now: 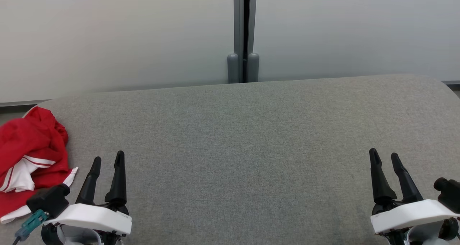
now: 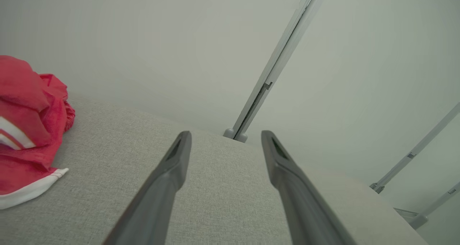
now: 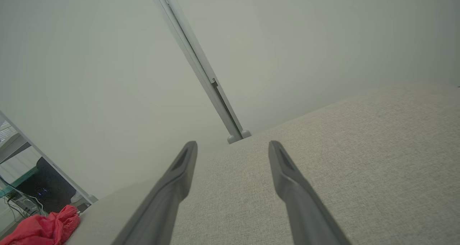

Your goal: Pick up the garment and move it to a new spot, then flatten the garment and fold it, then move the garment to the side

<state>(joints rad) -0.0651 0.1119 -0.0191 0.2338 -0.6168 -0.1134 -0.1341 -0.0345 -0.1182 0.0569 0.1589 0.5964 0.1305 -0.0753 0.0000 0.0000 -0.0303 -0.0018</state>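
A crumpled red garment (image 1: 30, 155) with white stripes and a white hem lies at the far left edge of the grey fabric surface (image 1: 251, 148). It also shows in the left wrist view as a red heap, the garment (image 2: 25, 130), and small at the bottom left of the right wrist view, the garment (image 3: 43, 228). My left gripper (image 1: 107, 158) stands open just right of the garment, apart from it, with nothing between its fingers. My right gripper (image 1: 384, 155) is open at the lower right, far from the cloth, and holds nothing.
A pale partition wall (image 1: 107, 40) with a grey post (image 1: 243, 32) stands right behind the surface. The surface's rounded corners fall away at the far left and far right. A dark stand and cables (image 3: 32, 194) sit beyond the left end.
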